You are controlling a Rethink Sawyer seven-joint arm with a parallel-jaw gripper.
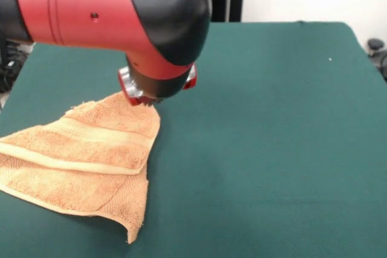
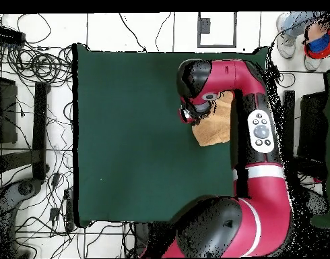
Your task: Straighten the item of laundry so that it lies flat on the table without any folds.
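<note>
tan terry towel (image 1: pixel 84 155) lies folded over itself near the green table's (image 1: pixel 272 149) edge.
</note>
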